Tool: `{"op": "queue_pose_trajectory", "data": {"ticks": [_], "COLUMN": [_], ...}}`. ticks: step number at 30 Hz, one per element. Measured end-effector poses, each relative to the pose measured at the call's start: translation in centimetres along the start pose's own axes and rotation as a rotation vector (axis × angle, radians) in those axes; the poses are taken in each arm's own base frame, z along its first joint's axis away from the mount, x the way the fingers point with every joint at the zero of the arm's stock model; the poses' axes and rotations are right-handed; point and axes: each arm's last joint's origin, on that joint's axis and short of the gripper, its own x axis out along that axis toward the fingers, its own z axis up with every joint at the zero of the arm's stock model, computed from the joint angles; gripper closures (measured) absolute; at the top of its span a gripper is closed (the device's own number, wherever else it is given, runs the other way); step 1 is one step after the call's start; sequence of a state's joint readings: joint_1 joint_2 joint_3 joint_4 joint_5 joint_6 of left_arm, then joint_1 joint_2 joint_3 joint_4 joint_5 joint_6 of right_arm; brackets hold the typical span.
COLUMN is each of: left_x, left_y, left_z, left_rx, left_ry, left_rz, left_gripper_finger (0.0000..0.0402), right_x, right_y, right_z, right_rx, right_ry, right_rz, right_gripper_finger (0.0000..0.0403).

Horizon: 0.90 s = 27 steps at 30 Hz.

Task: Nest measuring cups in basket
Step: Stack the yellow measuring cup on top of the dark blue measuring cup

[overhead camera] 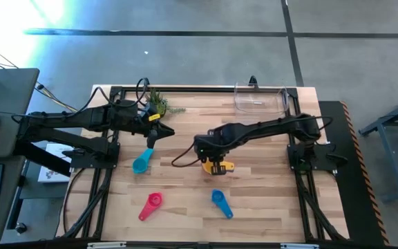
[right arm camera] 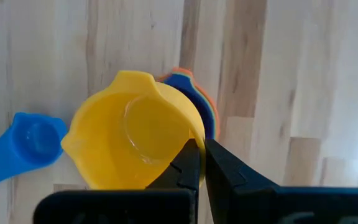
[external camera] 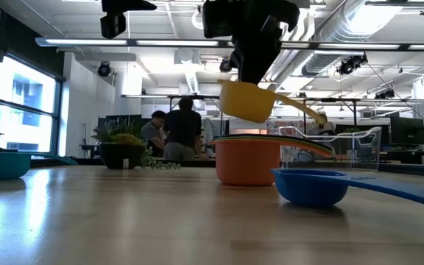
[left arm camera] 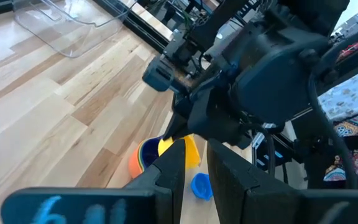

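My right gripper (right arm camera: 199,163) is shut on a yellow measuring cup (right arm camera: 132,140), which hangs just above a stack of nested cups with an orange one (external camera: 246,162) outermost, at mid table. A teal cup (overhead camera: 142,163), a pink cup (overhead camera: 150,205) and a blue cup (overhead camera: 220,203) lie apart on the table, bowls up. The clear basket (overhead camera: 260,99) stands at the far right. My left gripper (left arm camera: 195,177) hovers over the teal cup's handle, open by a narrow gap, holding nothing. My right gripper pinches the yellow cup's rim (right arm camera: 199,138), one finger (right arm camera: 187,165) inside the bowl and the other outside. The fingers come from above, pointing steeply down. The cup is lifted clear and slightly tilted, its handle (external camera: 305,110) sloping down to one side over the stack.
A small potted plant (overhead camera: 161,104) stands at the far edge, left of the middle. Black frame rails (overhead camera: 116,166) run along the table's sides. Bare wood lies between the stack and the basket. People (external camera: 177,129) stand in the room behind.
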<state>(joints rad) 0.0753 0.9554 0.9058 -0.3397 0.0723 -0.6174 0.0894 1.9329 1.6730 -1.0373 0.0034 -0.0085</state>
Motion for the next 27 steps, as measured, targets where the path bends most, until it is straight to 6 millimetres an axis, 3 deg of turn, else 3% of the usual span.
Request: {"op": "queue_pose_trajectory", "data": {"ticks": [13, 20, 27], "left_x": [0.0, 0.0, 0.0], "left_y": [0.0, 0.0, 0.0], "left_z": [0.0, -0.1, -0.1], "left_rx": [0.0, 0.0, 0.0], "left_ry": [0.004, 0.006, 0.005], "left_rz": [0.004, 0.006, 0.006], "left_gripper_finger": [0.0344, 0.0344, 0.0344], "right_x": [3.0, 3.3, 3.3], "right_y": [-0.8, -1.2, -1.2], "right_z": [0.2, 0.2, 0.3], "right_rx": [-0.016, -0.006, -0.023], "right_ry": [0.076, 0.082, 0.07], "right_rz": [-0.009, 0.001, -0.008], "right_gripper_finger": [0.0403, 0.04, 0.0344]}}
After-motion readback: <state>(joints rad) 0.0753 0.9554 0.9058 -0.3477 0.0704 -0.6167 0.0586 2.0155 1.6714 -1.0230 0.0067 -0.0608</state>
